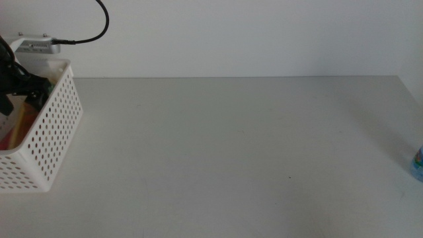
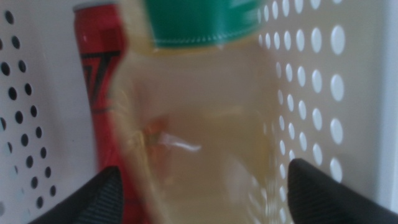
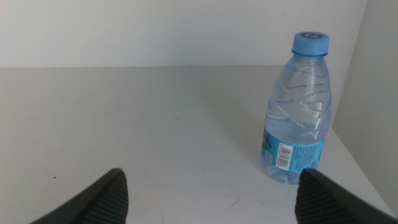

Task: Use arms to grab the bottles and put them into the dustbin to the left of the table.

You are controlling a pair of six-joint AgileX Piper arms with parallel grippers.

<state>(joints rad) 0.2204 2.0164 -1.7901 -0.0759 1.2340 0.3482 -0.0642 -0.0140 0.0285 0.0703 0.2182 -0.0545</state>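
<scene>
1. Jaws of the left gripper [image 2: 202, 190] stand wide apart over the dustbin [image 1: 56, 129], with the yellow tea bottle [image 2: 205, 124] between them; whether either jaw touches the bottle cannot be told, since the bottle is blurred.
2. Beside the tea bottle inside the dustbin lies the red cola can [image 2: 99, 81], touching or nearly touching it, with perforated white walls close on both sides.
3. In the middle view the left gripper [image 1: 20, 82] sits at about 10 o'clock, at the far left edge, over the open top of the dustbin, a black cable [image 1: 92, 33] arching above it.
4. Jaws of the right gripper [image 3: 211, 193] also stand wide apart and hold nothing; bare table [image 1: 238, 152] lies between them.
5. The water bottle [image 3: 298, 112] stands upright on the table, ahead of the right gripper and off to one side, apart from both jaws.
6. In the middle view the water bottle [image 1: 418, 164] shows only partly at 3 o'clock, cut by the right edge and near the table's right border.
7. The wide stretch of table between dustbin and water bottle is open, running back to the white wall [image 1: 264, 33] at 12 o'clock.
</scene>
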